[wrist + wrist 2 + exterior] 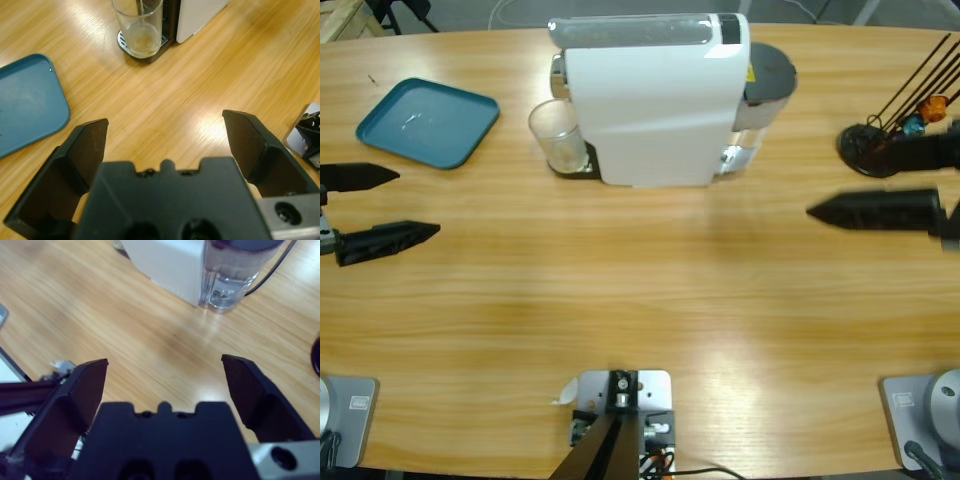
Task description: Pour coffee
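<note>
left gripper (382, 211) jaws spread, empty | right gripper (850, 180) jaws spread, empty | well apart

We see our left gripper (165, 145) and right gripper (165, 385) built alike, each with two matte black wedge-shaped jaws tapering to blunt tips, a moulded black body with round recesses, and a silver-grey plate at its side holding a dark screw.
</note>
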Controlling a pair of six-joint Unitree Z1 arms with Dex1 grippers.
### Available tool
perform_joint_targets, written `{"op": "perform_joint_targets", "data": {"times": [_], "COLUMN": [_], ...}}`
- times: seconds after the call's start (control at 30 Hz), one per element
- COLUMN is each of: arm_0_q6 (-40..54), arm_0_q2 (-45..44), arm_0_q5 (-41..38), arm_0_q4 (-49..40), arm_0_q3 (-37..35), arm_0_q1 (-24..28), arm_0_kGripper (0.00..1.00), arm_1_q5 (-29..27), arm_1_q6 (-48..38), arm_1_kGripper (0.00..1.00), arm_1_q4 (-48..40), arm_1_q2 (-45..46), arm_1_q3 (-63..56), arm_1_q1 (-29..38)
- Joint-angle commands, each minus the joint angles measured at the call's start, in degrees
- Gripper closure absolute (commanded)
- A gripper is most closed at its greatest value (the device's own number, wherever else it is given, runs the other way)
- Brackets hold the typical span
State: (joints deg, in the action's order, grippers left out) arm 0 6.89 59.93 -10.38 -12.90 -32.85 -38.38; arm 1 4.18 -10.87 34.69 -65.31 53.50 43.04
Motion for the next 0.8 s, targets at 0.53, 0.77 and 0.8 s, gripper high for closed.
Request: {"op": "perform_joint_targets", "data": {"times": [0.53,0.77,0.8], "arm_0_q6": [-1.53,-1.53,-1.58], "arm_0_q2": [-1.92,-2.27,-2.48], "arm_0_q5": [-0.78,-0.87,-0.94], "arm_0_q4": [-2.48,-2.48,-2.48], "arm_0_q3": [0.12,0.15,0.1], "arm_0_q1": [-0.73,-0.73,-0.73], "arm_0_kGripper": [0.0,0.0,0.0], "arm_1_q5": [7.66,7.72,7.68], "arm_1_q6": [8.76,8.76,8.76], "arm_1_kGripper": [0.0,0.0,0.0], "arm_1_q4": [-7.64,-7.54,-7.54], "arm_1_q2": [7.2,7.1,6.96], "arm_1_q3": [-10.34,-10.43,-10.43], "arm_1_q1": [-9.13,-9.2,-9.27]}}
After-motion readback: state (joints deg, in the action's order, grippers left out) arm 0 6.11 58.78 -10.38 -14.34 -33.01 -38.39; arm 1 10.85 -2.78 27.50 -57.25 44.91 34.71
